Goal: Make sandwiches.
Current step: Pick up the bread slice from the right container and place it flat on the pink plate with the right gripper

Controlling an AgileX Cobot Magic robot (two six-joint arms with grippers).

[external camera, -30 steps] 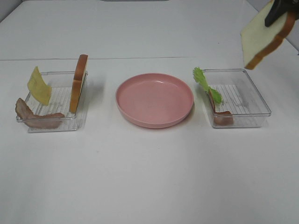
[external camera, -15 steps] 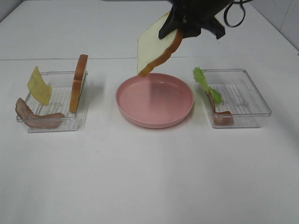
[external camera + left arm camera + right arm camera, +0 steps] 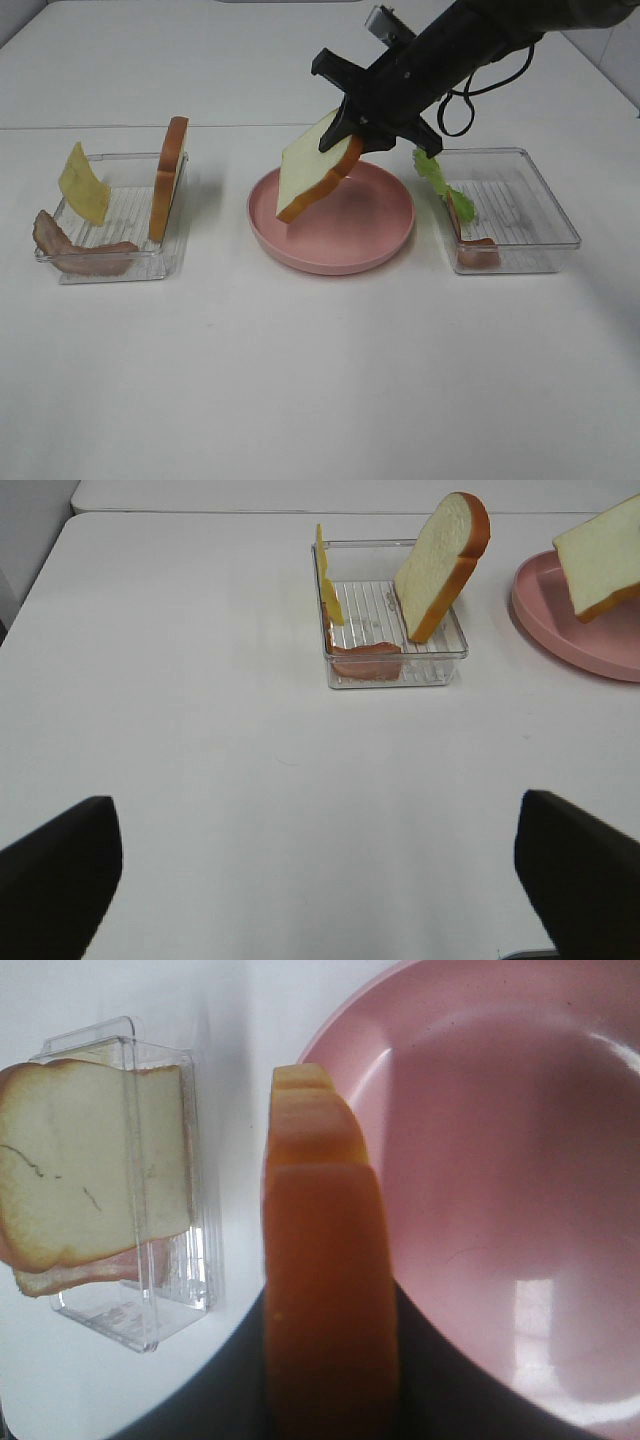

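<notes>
My right gripper (image 3: 350,133) is shut on a bread slice (image 3: 312,175) and holds it tilted over the left part of the pink plate (image 3: 375,235). The right wrist view shows the slice's crust edge-on (image 3: 325,1290) above the plate (image 3: 500,1200). A second bread slice (image 3: 170,178) stands upright in the left clear tray (image 3: 125,262), with a yellow cheese slice (image 3: 83,184) and a bacon strip (image 3: 80,255). The right tray (image 3: 540,205) holds a lettuce leaf (image 3: 440,180) and bacon (image 3: 478,250). My left gripper (image 3: 320,880) is open, high over bare table, well short of the left tray (image 3: 395,672).
The white table (image 3: 320,380) stretches in front of the trays and plate. The right arm (image 3: 470,40) with its cable reaches in from the back right, above the right tray's far left corner.
My right gripper has carried the bread slice from the far right to over the plate and lowered it towards the plate's left side. Everything else is still.
</notes>
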